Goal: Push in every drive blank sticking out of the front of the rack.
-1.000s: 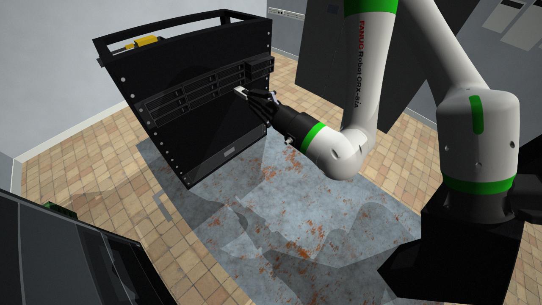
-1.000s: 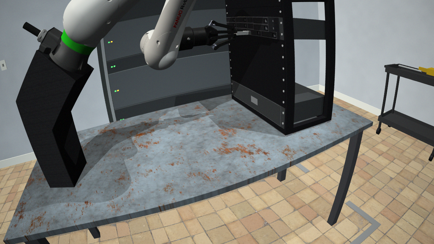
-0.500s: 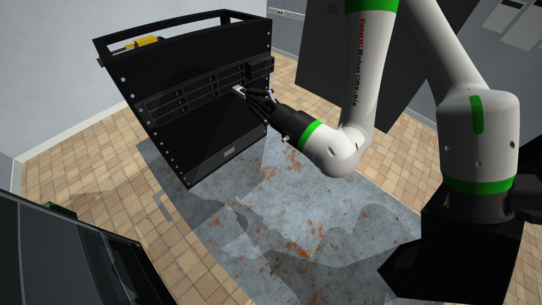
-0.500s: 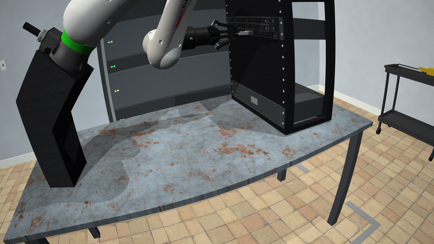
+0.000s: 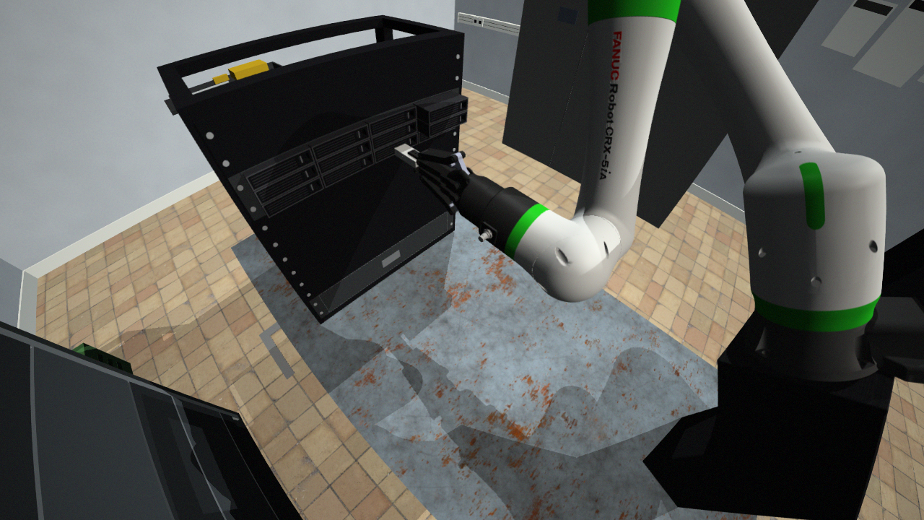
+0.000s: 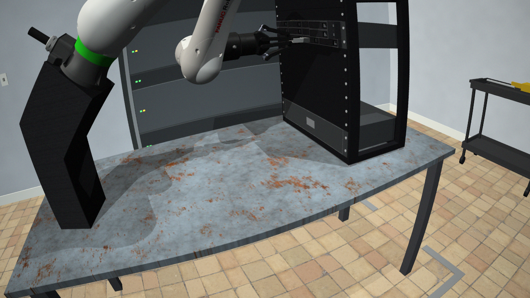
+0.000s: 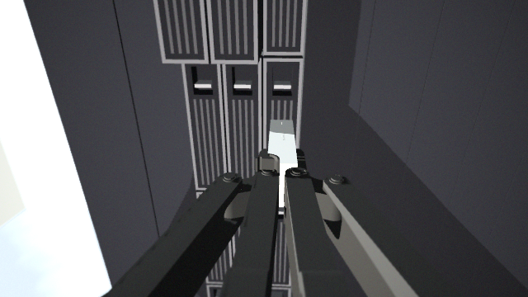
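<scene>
The black rack (image 5: 323,161) stands upright on the rusty grey table, also seen in the exterior view (image 6: 344,74). A row of dark drive blanks (image 5: 336,154) runs across its upper front. One light grey piece is in front of the rack near the row's right end; it also shows in the exterior view (image 6: 300,39) and the wrist view (image 7: 282,140). My gripper (image 5: 423,157) is shut, with this piece at the closed fingertips (image 7: 277,162). The rightmost blanks (image 5: 442,113) appear to stand slightly proud of the row.
The rack stands near the table's far right corner (image 6: 441,152). A tall server cabinet (image 6: 203,92) stands behind the table. My black pedestal (image 6: 63,148) is on the table's left. A black cart (image 6: 496,122) with a yellow item stands on the floor to the right.
</scene>
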`<state>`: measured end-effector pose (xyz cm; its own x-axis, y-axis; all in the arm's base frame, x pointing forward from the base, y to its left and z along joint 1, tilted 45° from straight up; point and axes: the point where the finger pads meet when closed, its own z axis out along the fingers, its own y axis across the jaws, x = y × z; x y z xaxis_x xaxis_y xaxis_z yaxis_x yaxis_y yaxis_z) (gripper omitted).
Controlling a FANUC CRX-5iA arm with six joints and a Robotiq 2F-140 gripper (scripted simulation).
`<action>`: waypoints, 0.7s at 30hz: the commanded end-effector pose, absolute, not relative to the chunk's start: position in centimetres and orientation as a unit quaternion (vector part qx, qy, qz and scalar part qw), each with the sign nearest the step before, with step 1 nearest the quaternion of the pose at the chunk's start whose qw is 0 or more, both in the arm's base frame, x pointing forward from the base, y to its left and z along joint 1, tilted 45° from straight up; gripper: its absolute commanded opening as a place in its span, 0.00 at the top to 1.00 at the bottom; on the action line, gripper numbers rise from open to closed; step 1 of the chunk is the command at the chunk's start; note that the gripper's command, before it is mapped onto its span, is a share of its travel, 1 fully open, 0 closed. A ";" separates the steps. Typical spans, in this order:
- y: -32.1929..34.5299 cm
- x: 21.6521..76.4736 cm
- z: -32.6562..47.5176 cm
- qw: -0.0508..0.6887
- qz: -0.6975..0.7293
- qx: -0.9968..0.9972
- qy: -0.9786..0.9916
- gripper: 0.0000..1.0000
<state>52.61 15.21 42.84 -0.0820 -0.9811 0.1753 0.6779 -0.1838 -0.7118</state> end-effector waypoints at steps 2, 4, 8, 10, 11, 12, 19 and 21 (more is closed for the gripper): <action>15.2 52.6 42.9 0.595 -0.698 -0.324 0.233 0.90; 15.2 52.6 42.9 0.595 -0.698 -0.324 0.233 0.90; 15.2 52.6 42.9 0.595 -0.698 -0.324 0.233 0.90; 15.2 52.7 43.0 0.595 -0.698 -0.324 0.233 0.90; 15.2 52.7 43.0 0.595 -0.698 -0.324 0.233 0.90; 15.2 52.8 43.1 0.595 -0.698 -0.324 0.233 0.90; 15.2 52.8 43.1 0.595 -0.698 -0.324 0.233 0.90; 15.2 52.8 43.1 0.595 -0.698 -0.324 0.233 0.90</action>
<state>52.85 15.23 43.06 -0.0820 -0.9811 0.1753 0.6779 -0.1838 -0.7118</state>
